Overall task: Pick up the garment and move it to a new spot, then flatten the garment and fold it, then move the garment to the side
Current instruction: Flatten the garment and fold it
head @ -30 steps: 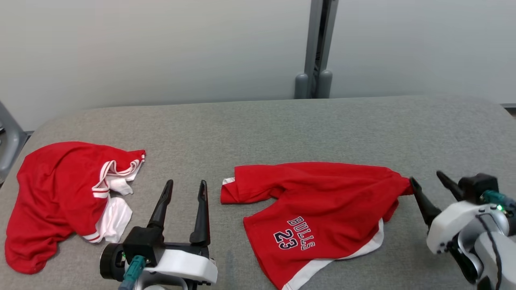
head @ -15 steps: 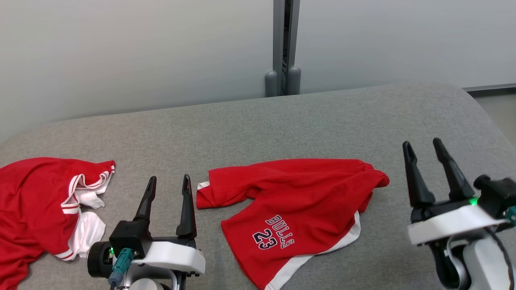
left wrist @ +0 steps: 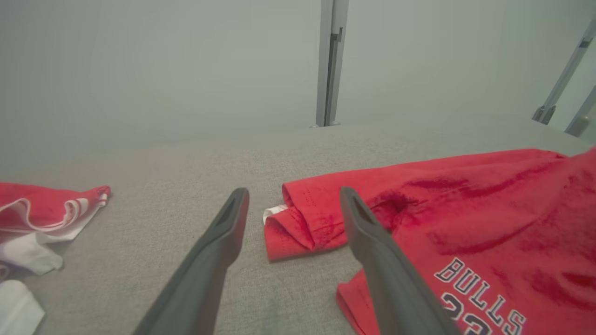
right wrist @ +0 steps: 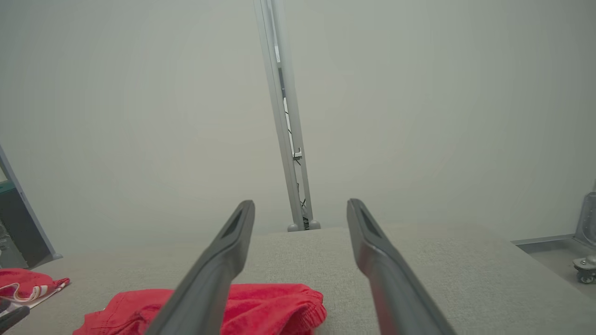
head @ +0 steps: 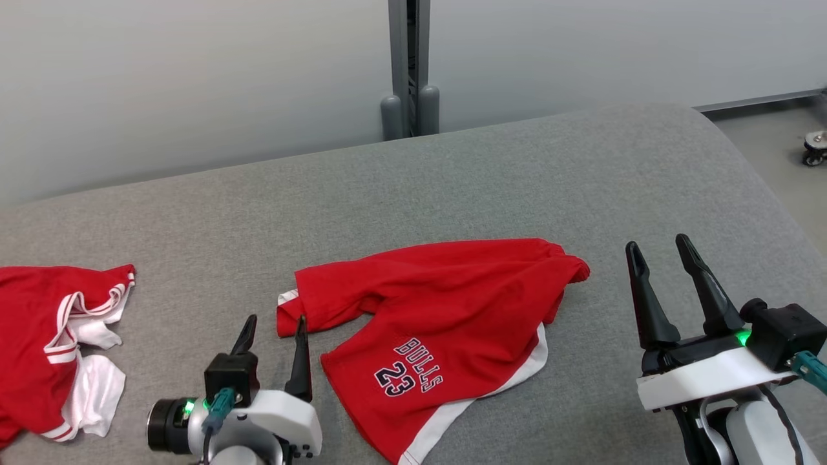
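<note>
The garment (head: pixel 439 303) is a pair of red shorts with white trim and "BULLS 23" on it, lying rumpled mid-table. My left gripper (head: pixel 276 321) is open at its left end. In the left wrist view the folded red hem (left wrist: pixel 298 228) lies just beyond the gap between my fingers, and the left gripper (left wrist: pixel 293 191) touches nothing. My right gripper (head: pixel 657 244) is open and empty, off the garment's right end with its fingers pointing about level. From the right wrist the right gripper (right wrist: pixel 301 203) looks over the garment (right wrist: pixel 274 302) toward the wall.
A second red garment with white trim (head: pixel 39 323) lies crumpled at the table's left edge. The grey padded table (head: pixel 452 181) rounds off at the right, with floor and a caster wheel (head: pixel 813 147) beyond. A grey post (head: pixel 408 64) stands behind.
The camera has turned right, so everything sits further left. My right gripper has left the garment's right end and swung its fingers about level. My left gripper now sits at the garment's left end.
</note>
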Robot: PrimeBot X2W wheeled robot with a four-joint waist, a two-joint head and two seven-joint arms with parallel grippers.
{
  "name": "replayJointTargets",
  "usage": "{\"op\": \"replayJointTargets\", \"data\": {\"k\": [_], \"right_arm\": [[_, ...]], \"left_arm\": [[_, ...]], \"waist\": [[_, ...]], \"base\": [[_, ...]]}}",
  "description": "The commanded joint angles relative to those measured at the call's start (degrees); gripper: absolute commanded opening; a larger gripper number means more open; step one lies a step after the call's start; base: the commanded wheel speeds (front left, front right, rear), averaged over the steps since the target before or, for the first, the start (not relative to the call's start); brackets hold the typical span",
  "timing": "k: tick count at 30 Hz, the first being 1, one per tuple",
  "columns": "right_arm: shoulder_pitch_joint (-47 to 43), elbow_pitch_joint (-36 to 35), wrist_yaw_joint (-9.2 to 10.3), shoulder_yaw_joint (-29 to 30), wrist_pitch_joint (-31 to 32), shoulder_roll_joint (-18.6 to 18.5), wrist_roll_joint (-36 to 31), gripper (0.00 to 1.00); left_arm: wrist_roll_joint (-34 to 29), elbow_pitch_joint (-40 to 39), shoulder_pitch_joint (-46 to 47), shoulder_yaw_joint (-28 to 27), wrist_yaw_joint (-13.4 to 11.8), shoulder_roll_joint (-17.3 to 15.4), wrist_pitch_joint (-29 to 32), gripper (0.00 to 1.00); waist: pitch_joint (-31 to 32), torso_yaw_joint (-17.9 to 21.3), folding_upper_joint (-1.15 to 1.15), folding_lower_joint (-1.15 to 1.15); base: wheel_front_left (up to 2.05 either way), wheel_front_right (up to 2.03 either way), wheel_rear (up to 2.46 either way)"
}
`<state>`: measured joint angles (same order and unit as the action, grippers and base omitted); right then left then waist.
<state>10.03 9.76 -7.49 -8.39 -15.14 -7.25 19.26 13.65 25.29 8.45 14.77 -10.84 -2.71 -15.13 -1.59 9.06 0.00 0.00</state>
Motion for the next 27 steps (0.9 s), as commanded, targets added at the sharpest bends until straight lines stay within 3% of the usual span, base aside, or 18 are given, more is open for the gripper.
{"op": "replayJointTargets", "data": {"k": [1, 8, 13, 20, 22, 23, 27], "right_arm": [[0.2, -0.16, -0.01, 0.2, -0.03, 0.02, -0.25, 1.0], [0.86, -0.28, -0.01, -0.22, -0.03, 0.47, -0.71, 1.0], [1.48, -0.7, -0.01, -0.54, -0.03, 0.78, -0.74, 1.0], [2.61, -1.11, -0.01, 0.24, -0.04, 1.45, -2.5, 1.0], [2.9, -1.26, -0.01, 0.49, -0.04, 1.67, -2.68, 1.0], [3.1, -1.37, -0.01, 0.55, -0.04, 1.8, -2.73, 1.0], [3.51, -1.57, -0.01, 0.65, -0.04, 2.24, -2.86, 1.0]], "left_arm": [[-0.96, 3.27, 3.58, 0.41, 1.18, -0.32, 0.0, 1.0], [-3.77, 21.39, 13.7, 3.54, 4.75, -0.83, 0.64, 1.0], [-4.17, 28.3, 18.53, 3.96, 4.62, -0.93, 0.62, 1.0], [-5.65, 37.17, 24.78, 6.44, 6.49, -0.99, 1.85, 1.0], [-5.08, 38.7, 26.47, 6.35, 7.25, -1.05, 1.96, 0.11], [-4.81, 39.13, 27.26, 6.11, 7.44, -1.2, 1.7, 0.0], [-4.25, 38.25, 30.59, 5.28, 6.65, -2.27, 0.32, 0.0]], "waist": [[-1.38, 1.36, 0.0, 0.0], [-4.77, 3.53, 0.0, 0.0], [-6.23, 4.52, 0.0, 0.0], [-8.43, 5.71, 0.0, 0.0], [-8.93, 6.0, 0.0, 0.0], [-9.18, 6.14, 0.0, 0.0], [-9.99, 6.75, 0.0, 0.0]], "base": [[0.0, 0.0, 0.0], [0.0, 0.0, 0.0], [0.0, 0.0, 0.0], [0.0, 0.0, 0.0], [0.0, 0.0, 0.0], [0.0, 0.0, 0.0], [0.0, 0.0, 0.0]]}}
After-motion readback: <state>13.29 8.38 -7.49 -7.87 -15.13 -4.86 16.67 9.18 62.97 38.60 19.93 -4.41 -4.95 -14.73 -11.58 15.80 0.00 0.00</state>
